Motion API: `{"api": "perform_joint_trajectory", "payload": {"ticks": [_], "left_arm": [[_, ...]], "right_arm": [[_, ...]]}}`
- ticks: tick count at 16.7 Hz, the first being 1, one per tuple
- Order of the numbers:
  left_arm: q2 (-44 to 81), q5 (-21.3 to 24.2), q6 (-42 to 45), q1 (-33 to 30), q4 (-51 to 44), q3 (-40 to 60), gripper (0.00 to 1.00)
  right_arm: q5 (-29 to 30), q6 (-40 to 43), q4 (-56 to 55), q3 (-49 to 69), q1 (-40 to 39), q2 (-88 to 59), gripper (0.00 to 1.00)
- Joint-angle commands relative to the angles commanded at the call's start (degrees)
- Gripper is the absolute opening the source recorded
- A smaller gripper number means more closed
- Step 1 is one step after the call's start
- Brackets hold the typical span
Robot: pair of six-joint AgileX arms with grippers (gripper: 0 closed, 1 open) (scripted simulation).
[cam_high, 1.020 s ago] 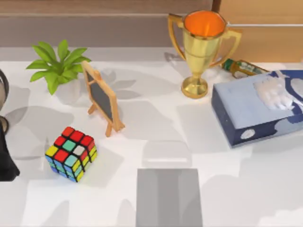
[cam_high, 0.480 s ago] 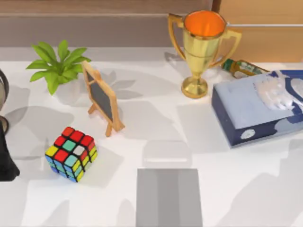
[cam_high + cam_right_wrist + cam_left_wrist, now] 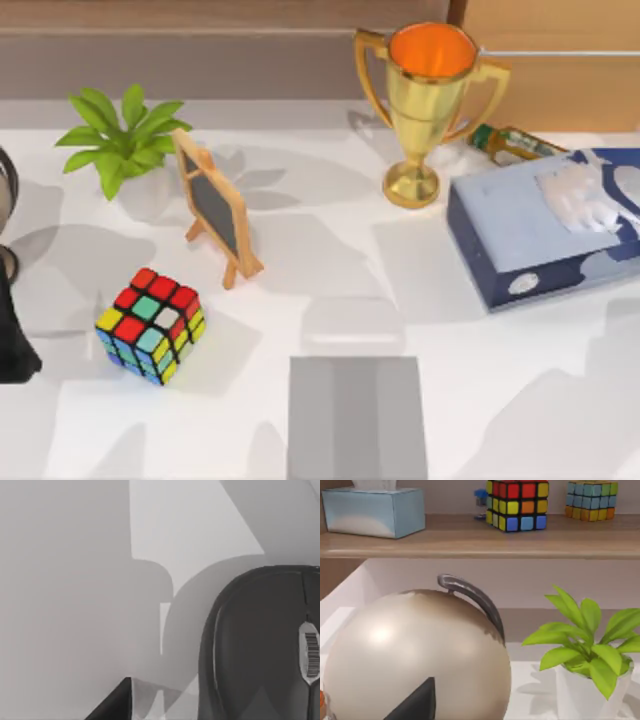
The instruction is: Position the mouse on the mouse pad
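- Mouse: dark grey, on the desk beside the right end effector, out of the top view, not on the mouse pad.
- Mouse pad: flat, grey, at the desk's near edge.
- Right end effector: close beside the mouse; I cannot tell how far open it is or whether it grips anything.
- Left arm: parked at the desk's left edge; its end effector's opening likewise cannot be told.
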State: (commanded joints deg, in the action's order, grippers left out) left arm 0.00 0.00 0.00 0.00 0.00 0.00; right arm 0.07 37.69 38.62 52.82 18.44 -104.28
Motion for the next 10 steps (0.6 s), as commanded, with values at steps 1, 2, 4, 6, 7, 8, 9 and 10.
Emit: {"api": "perform_joint_trajectory", "payload": {"ticks": [1,2,4,6,7,8,9,10], "left_arm": [[0.00,0.00,0.00,0.00,0.00,0.00,1.00],[0.00,0.00,0.00,0.00,0.00,0.00,1.00],[0.00,0.00,0.00,0.00,0.00,0.00,1.00],[0.00,0.00,0.00,0.00,0.00,0.00,1.00],[0.00,0.00,0.00,0.00,0.00,0.00,1.00],[0.00,0.00,0.00,0.00,0.00,0.00,1.00],[0.00,0.00,0.00,0.00,0.00,0.00,1.00],[0.00,0.00,0.00,0.00,0.00,0.00,1.00]], "right_arm": [[0.00,0.00,0.00,0.00,0.00,0.00,0.85],[0.00,0.00,0.00,0.00,0.00,0.00,0.77],[0.00,0.00,0.00,0.00,0.00,0.00,0.62],[0.00,0.00,0.00,0.00,0.00,0.00,0.47],[0.00,0.00,0.00,0.00,0.00,0.00,0.40],[0.00,0.00,0.00,0.00,0.00,0.00,0.32],[0.00,0.00,0.00,0.00,0.00,0.00,0.25],[0.00,0.00,0.00,0.00,0.00,0.00,0.17]]}}
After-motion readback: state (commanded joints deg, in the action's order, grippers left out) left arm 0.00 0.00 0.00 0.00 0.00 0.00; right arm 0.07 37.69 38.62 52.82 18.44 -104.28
